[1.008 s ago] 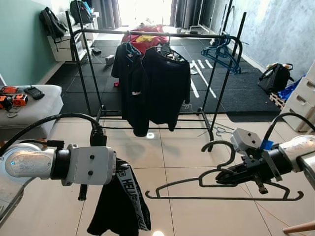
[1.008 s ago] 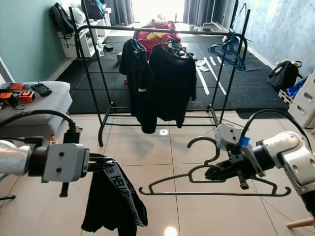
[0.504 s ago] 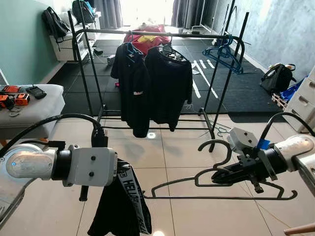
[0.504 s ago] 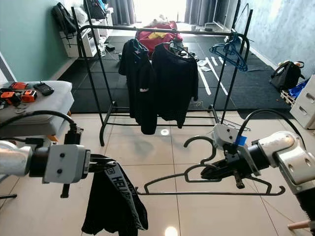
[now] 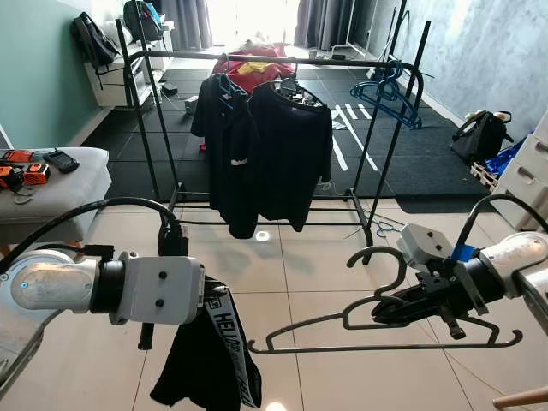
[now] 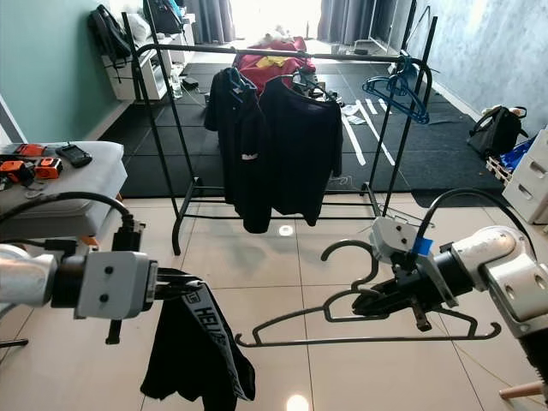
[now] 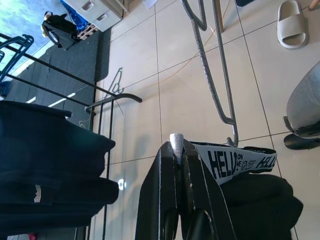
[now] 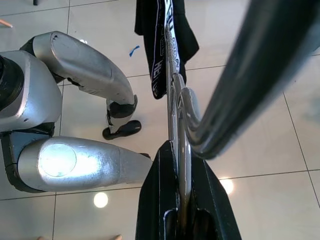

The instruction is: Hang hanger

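My right gripper (image 5: 383,312) is shut on a dark metal hanger (image 5: 342,344), held level over the tiled floor with its hook (image 5: 377,253) pointing up. The hanger's bars (image 8: 176,95) run away from the pinching fingers in the right wrist view. My left gripper (image 6: 171,286) is shut on a black garment (image 6: 193,360) with a white lettered waistband (image 7: 235,162), which hangs down from it. Ahead stands a black clothes rack (image 5: 257,58) carrying two dark tops (image 5: 291,150) and blue hangers (image 5: 385,90) at its right end.
A grey couch (image 5: 51,193) with small gadgets sits at the left. Backpacks lie by the far left wall (image 5: 90,38) and at the right (image 5: 479,133). White drawers (image 5: 531,175) stand at the right edge. A loose hanger (image 5: 381,227) lies on the floor near the rack's foot.
The hanger has dipped slightly and its left tip has swung a little leftward. The garment in my left gripper hangs as before.
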`<state>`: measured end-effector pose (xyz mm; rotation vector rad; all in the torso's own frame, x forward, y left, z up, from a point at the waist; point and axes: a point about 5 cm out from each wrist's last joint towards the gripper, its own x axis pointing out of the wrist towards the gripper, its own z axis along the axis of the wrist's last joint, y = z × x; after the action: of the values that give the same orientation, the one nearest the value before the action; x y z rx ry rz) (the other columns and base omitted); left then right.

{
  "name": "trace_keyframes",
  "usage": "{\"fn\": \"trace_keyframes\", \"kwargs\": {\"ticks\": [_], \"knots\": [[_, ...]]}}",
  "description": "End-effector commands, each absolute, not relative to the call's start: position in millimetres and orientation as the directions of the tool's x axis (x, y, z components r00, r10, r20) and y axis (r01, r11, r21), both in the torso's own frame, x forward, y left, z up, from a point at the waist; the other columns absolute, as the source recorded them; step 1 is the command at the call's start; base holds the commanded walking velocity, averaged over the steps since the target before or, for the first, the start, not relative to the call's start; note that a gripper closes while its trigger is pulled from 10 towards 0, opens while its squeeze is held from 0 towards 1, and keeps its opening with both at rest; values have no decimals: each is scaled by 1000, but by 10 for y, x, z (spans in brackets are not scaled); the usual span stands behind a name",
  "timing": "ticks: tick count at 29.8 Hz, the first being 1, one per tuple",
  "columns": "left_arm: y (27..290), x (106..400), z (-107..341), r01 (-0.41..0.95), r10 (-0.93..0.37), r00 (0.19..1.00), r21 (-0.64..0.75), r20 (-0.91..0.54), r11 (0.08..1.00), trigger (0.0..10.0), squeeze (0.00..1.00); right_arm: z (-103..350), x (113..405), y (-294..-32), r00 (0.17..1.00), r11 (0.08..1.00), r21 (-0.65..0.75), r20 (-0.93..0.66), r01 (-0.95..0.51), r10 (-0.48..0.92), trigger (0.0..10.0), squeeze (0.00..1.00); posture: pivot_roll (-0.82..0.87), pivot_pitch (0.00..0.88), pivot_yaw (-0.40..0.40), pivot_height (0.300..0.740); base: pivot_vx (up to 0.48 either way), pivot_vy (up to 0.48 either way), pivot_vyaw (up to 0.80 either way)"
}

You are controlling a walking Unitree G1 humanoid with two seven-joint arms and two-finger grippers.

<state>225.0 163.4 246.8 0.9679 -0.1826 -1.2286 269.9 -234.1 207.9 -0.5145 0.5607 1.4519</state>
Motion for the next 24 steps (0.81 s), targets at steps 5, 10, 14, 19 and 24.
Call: {"fn": "trace_keyframes", "kwargs": {"ticks": [5, 10, 14, 19, 24], "knots": [[1588, 2239, 2455, 706, -858, 365, 708, -363, 0, 10000, 0, 2082, 2689, -2283, 15, 27, 9, -640, -1000, 769, 10000, 0, -59, 0, -13, 740, 0, 0, 0], [1582, 2238, 2443, 707, -854, 367, 707, -368, -1, 10000, 0, 2099, 2681, -2286, 8, 19, 10, -638, -1000, 770, 10000, 0, -61, 0, -13, 740, 0, 0, 0], [1573, 2239, 2441, 707, -855, 367, 707, -368, -1, 10000, 0, 2099, 2674, -2297, 5, 18, 13, -642, -1000, 767, 10000, 0, -63, 0, -11, 740, 0, 0, 0], [1569, 2239, 2441, 707, -855, 366, 707, -367, -2, 10000, 0, 2098, 2664, -2309, 2, 17, 16, -648, -1000, 762, 10000, 0, -65, 0, -14, 740, 0, 0, 0], [1569, 2242, 2446, 705, -856, 365, 709, -365, -1, 10000, 0, 2065, 2642, -2323, -7, 17, 30, -663, -999, 749, 10000, 0, -67, 0, -15, 740, 0, 0, 0]]}}
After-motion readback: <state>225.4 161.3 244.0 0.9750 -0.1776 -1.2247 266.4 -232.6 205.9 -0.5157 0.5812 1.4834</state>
